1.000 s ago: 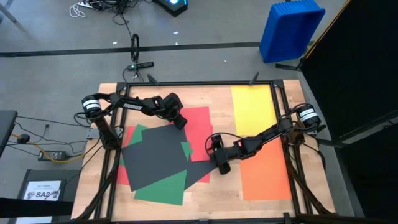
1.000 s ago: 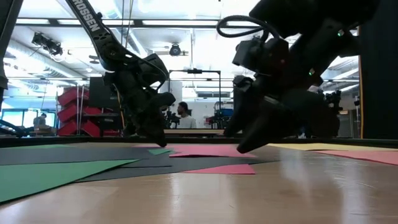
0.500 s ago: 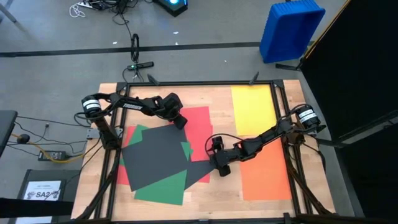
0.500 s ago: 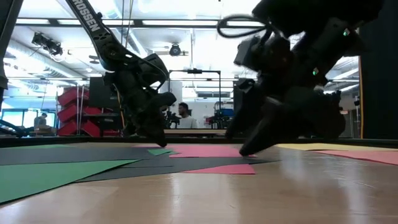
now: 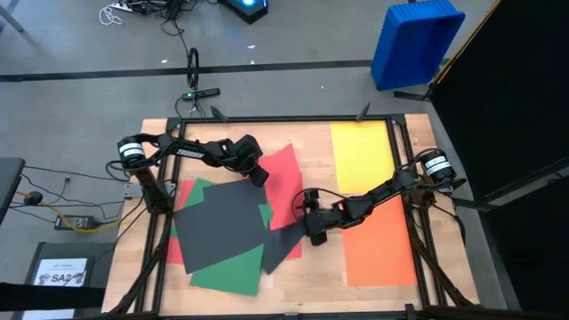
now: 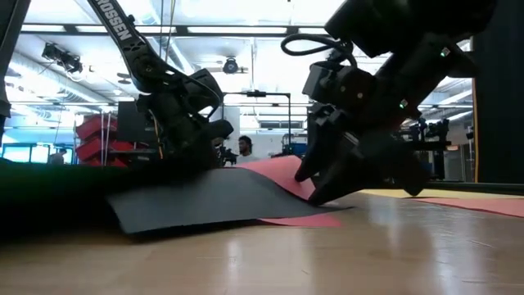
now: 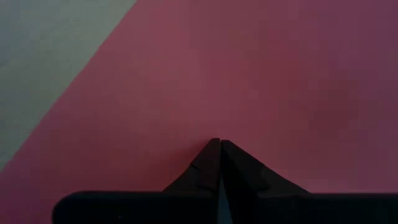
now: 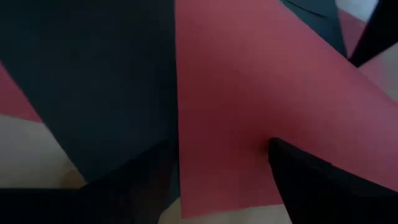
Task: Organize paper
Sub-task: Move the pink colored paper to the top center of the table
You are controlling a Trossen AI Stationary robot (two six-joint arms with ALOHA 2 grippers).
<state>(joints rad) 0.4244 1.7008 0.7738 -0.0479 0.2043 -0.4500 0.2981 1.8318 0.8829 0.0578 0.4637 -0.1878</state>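
Note:
A red sheet of paper (image 5: 283, 182) lies mid-table under a dark grey sheet (image 5: 218, 220) and green sheets (image 5: 233, 268). A second dark sheet (image 5: 281, 245) lies beside them. My left gripper (image 5: 259, 175) is shut, its tips down on the red sheet's far part (image 7: 217, 144). At the pile's right edge my right gripper (image 5: 311, 233) stands open, with the red sheet's edge (image 8: 230, 202) between its fingers. In the low view the red sheet (image 6: 278, 168) and a dark sheet (image 6: 205, 201) arch up off the table. My left gripper presses its shut fingertips (image 7: 219, 155) down on the red sheet's far part, slanting from above and from the table's left. The sheet lies flat under them. My right gripper meets the red sheet's right edge (image 8: 249, 186) with open fingers, slanting down from the table's right. One finger (image 8: 311, 180) lies over the sheet; the sheet bulges up beside it (image 6: 286, 172).
A yellow sheet (image 5: 360, 156) lies at the far right of the table and an orange sheet (image 5: 378, 251) at the near right. Black frame rails (image 5: 267, 118) run round the tabletop. Bare wood (image 5: 307, 284) shows near the front edge.
The red sheet has turned about the spot under my left gripper; its right part has buckled up off the table. The dark sheets over it have hardly shifted, but one has arched up off the table. My right gripper stays at the pile's right edge, still open.

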